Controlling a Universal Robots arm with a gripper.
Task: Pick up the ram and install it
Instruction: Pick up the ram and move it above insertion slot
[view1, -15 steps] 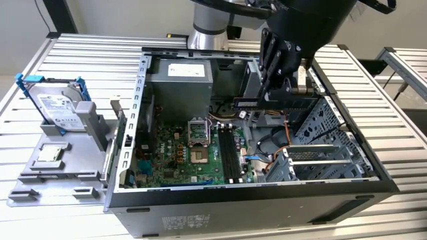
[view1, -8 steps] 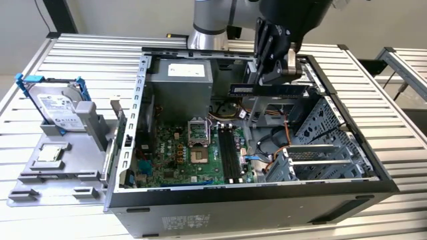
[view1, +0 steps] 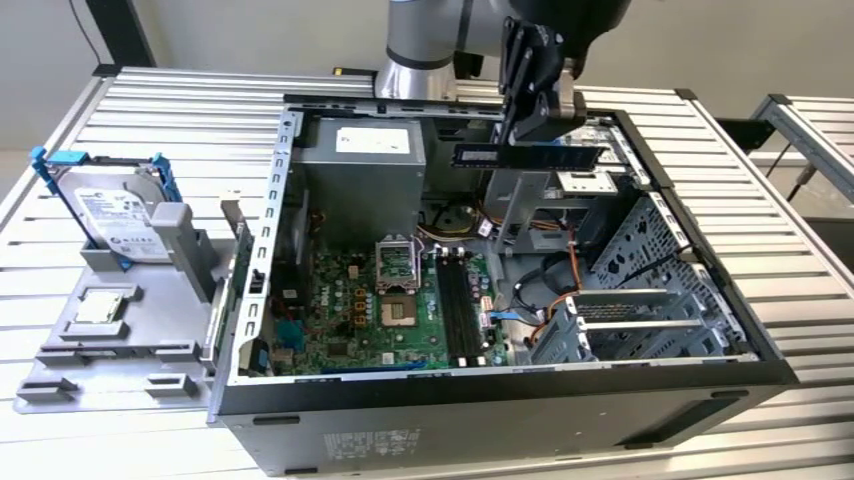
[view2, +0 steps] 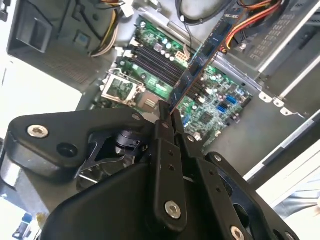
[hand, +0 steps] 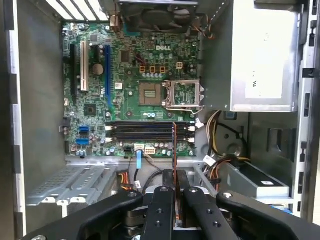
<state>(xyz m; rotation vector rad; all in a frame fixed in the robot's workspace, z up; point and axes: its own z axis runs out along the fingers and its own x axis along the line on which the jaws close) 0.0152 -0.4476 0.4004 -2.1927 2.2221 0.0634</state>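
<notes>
My gripper (view1: 539, 138) hangs above the open computer case (view1: 267, 300), shut on the ram (view1: 529, 155), a long dark stick with a pale sticker held level over the case's far right part. In the second wrist view the ram (view2: 202, 52) juts out from between the fingers (view2: 167, 120) over the green motherboard (view2: 220, 95). Seen edge-on in the first wrist view, the ram (hand: 174, 147) stands above the black memory slots (hand: 150, 132), well clear of them. The same slots (view1: 461, 300) lie low inside the case.
A silver hard drive (view1: 118, 222) in a blue frame stands in a grey fixture at the exterior view's left. Inside the case are the power supply (view1: 360, 165), CPU socket (view1: 400, 290), loose cables (view1: 567, 270) and a metal drive cage (view1: 654, 300).
</notes>
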